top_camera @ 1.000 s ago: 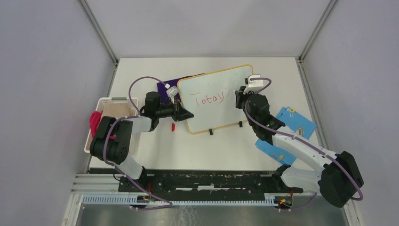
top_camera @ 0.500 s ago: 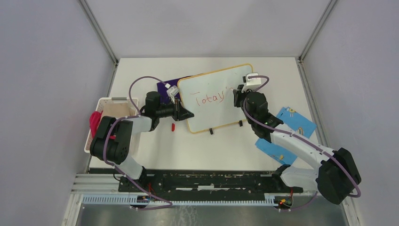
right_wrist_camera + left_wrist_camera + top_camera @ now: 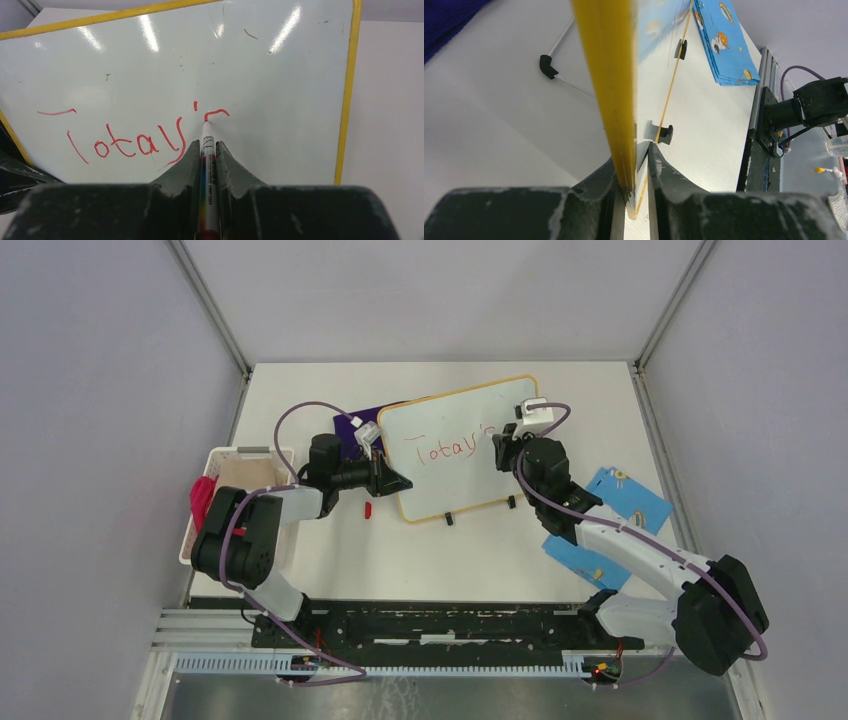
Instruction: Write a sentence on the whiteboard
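Within 1 second the marker (image 3: 206, 145), pinched in the right jaws, began the sentence (image 3: 135, 141)'s "s" on the whiteboard (image 3: 470, 480), its edge clamped by the left jaws; writing advances.

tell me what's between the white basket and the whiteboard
Top view: the left arm spans that gap, the left gripper clamped on the whiteboard edge. A small red object lies on the table by the board.
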Action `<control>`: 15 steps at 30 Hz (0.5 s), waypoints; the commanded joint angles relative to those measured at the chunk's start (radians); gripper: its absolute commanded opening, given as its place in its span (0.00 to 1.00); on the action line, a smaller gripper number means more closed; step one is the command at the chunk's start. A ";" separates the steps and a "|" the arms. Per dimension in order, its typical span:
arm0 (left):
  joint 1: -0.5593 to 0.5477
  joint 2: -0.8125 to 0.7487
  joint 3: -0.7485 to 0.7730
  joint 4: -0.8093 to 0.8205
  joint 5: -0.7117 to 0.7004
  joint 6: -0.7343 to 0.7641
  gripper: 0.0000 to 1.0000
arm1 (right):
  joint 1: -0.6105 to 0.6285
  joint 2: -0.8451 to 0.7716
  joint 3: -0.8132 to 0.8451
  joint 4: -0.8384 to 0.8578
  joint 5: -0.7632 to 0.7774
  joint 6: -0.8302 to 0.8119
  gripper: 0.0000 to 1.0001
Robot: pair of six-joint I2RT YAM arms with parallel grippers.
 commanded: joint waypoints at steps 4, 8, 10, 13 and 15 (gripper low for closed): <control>0.001 0.026 -0.001 -0.091 -0.151 0.112 0.02 | -0.002 -0.029 -0.017 -0.009 0.036 0.001 0.00; 0.000 0.024 0.000 -0.091 -0.151 0.112 0.02 | -0.002 -0.034 -0.018 -0.019 0.063 -0.003 0.00; 0.000 0.023 -0.001 -0.093 -0.152 0.112 0.02 | -0.002 -0.036 -0.017 -0.023 0.078 -0.004 0.00; -0.002 0.023 0.000 -0.096 -0.152 0.113 0.02 | -0.002 -0.038 -0.017 -0.030 0.092 -0.006 0.00; -0.002 0.023 0.000 -0.095 -0.151 0.113 0.02 | -0.004 -0.037 -0.017 -0.035 0.098 -0.008 0.00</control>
